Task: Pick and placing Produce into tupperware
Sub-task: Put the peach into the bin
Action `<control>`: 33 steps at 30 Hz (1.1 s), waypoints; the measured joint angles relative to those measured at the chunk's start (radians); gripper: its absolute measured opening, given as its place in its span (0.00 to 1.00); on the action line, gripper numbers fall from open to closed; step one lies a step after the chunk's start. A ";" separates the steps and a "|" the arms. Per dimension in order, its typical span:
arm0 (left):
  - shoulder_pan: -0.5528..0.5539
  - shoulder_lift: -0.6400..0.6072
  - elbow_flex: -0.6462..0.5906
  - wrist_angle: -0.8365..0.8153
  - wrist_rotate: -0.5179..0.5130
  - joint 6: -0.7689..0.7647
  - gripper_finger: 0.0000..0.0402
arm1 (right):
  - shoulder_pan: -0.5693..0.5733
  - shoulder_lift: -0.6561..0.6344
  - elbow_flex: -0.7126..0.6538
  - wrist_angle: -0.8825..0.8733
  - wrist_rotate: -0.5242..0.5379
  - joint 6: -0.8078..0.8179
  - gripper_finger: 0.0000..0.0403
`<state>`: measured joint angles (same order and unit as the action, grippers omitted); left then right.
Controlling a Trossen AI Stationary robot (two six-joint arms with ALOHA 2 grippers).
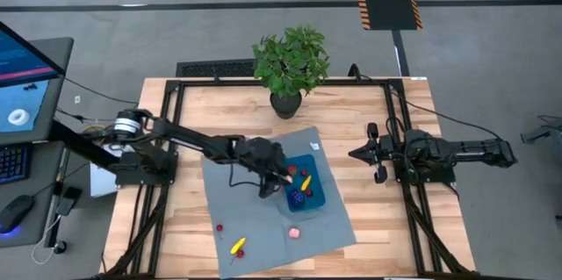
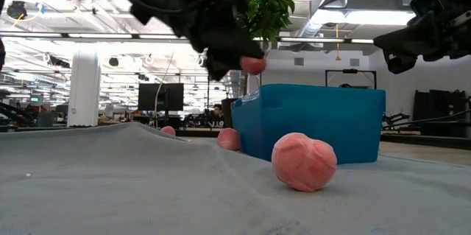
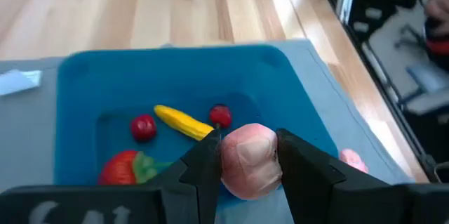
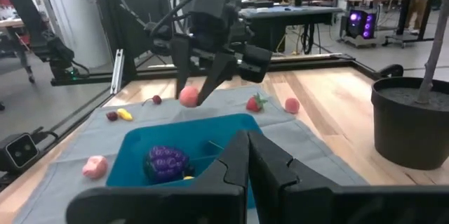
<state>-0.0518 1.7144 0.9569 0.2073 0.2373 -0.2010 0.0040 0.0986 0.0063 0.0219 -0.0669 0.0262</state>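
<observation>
The blue tupperware point(image 1: 307, 194) sits on the grey-blue mat. In the left wrist view it holds a yellow piece point(image 3: 181, 121), two small red fruits point(image 3: 144, 127) and a strawberry point(image 3: 123, 168). A purple cluster point(image 4: 167, 161) shows inside it in the right wrist view. My left gripper point(image 3: 247, 137) hovers over the tupperware, shut on a round pink fruit point(image 3: 250, 161). More produce lies on the mat: a pink piece point(image 1: 295, 232), a yellow one point(image 1: 237, 246) and small red ones point(image 1: 219, 226). My right gripper point(image 4: 249, 155) waits shut at the table's right side. My left gripper pinches the round pink fruit point(image 2: 254, 64) by its two opposite sides point(image 3: 228, 159), one finger point(image 3: 203, 164) on each side. The fingers come slanting down from above. The fruit is lifted clear, above the tupperware's rim point(image 2: 254, 95).
A potted green plant point(image 1: 291, 65) stands at the table's far edge. The mat point(image 1: 255, 218) lies rumpled around the tupperware. A strawberry point(image 4: 256, 102) and a pink piece point(image 4: 291, 104) lie on the mat beyond the tupperware. Bare wood lies right of the mat point(image 1: 378, 218).
</observation>
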 joint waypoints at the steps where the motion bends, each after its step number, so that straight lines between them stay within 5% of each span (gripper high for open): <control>1: -0.001 0.013 0.024 -0.010 0.002 0.004 0.29 | 0.000 0.000 0.000 0.000 0.000 0.001 0.08; 20: 0.019 0.074 0.097 -0.155 -0.044 -0.027 0.30 | 0.000 0.020 0.000 -0.002 0.012 0.019 0.08; 33: 0.019 0.073 0.097 -0.103 -0.093 -0.004 0.58 | 0.000 0.020 -0.001 -0.002 0.012 0.027 0.08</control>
<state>-0.0326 1.7876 1.0538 0.1046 0.1439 -0.2047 0.0040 0.1184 0.0055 0.0200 -0.0547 0.0528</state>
